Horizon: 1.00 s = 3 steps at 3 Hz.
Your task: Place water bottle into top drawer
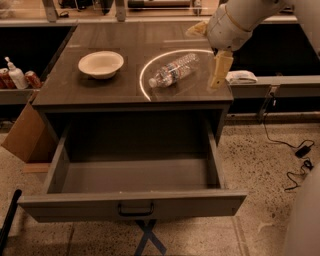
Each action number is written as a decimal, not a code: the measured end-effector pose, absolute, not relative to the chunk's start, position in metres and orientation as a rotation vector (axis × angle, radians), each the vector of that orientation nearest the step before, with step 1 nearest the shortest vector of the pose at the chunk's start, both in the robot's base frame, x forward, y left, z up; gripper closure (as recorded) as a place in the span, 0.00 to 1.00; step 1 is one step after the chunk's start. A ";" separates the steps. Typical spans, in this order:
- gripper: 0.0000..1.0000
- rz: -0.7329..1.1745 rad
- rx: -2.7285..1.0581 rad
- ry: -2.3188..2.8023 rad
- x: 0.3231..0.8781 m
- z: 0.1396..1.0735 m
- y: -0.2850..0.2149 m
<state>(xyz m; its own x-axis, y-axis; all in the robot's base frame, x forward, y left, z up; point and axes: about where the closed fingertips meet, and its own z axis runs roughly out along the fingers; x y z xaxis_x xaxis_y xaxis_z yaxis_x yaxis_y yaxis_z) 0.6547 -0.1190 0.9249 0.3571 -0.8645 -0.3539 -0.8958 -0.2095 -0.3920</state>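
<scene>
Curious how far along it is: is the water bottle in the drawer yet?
No, the water bottle lies on the tabletop, the hand hovering just beside it; the top drawer holds nothing.

the gripper (206, 56) is held above the table's (65, 95) right edge, near the far right corner, with its fingers apart. the arm (245, 15) behind it is cut off by the top and right borders. the print on the water bottle's (172, 70) label is too small to be read. the floor of the top drawer (200, 202) is hidden nearest its front panel. a white object (242, 76) beyond the table's right edge is partly covered by one finger. a can (4, 77) off the left edge is cut by the border.
</scene>
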 end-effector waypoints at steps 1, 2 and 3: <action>0.00 0.094 -2.067 1.521 0.672 0.917 -0.106; 0.00 0.126 -2.039 1.525 0.689 0.910 -0.089; 0.00 0.153 -2.027 1.533 0.698 0.903 -0.079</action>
<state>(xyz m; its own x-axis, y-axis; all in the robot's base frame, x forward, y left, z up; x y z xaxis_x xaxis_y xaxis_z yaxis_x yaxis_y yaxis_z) 0.6981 -0.0788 0.9026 0.3309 -0.8426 -0.4250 -0.9098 -0.1654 -0.3806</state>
